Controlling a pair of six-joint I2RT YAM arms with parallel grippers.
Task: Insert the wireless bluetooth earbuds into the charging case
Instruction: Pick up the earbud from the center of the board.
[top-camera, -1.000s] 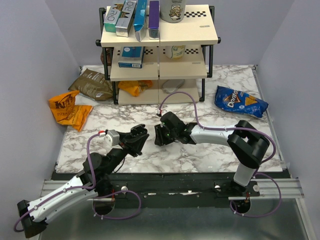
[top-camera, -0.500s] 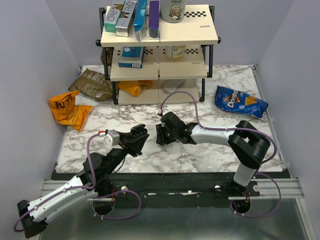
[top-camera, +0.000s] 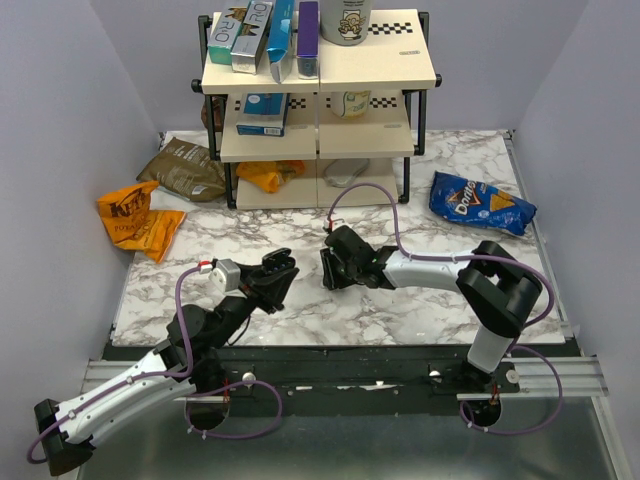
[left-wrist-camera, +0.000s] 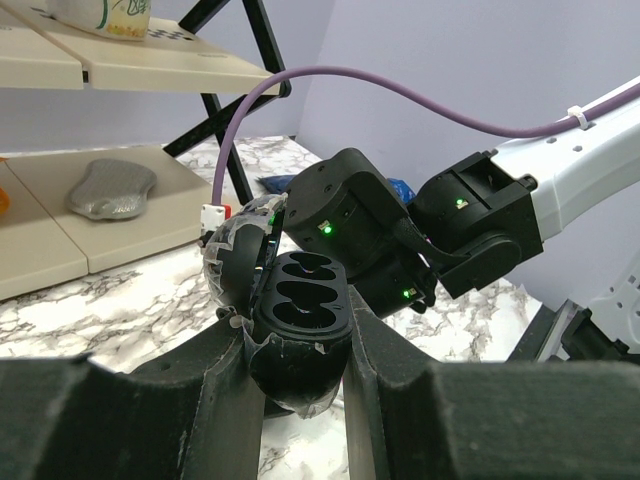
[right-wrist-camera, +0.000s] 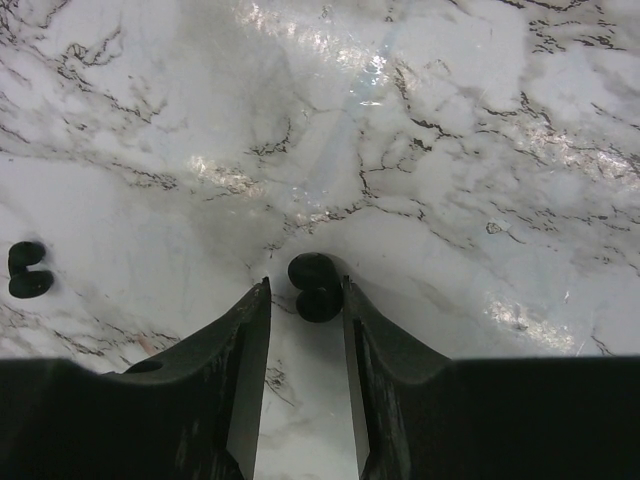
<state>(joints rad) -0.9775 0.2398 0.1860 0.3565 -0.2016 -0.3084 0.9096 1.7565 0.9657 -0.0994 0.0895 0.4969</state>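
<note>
Marble surface (right-wrist-camera: 450, 120) — your right end effector (right-wrist-camera: 305, 290) straddles one bud (right-wrist-camera: 314, 287), jaws narrow, not yet clamped, its long axis roughly along the fingers (right-wrist-camera: 250, 380); the second bud (right-wrist-camera: 27, 270) lies well left. Your left end effector (left-wrist-camera: 300, 345) clamps the open case (left-wrist-camera: 300, 300).

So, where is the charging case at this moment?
Left wrist view, centre: the open charging case is clamped in the left gripper, in front of the right arm's wrist.
</note>
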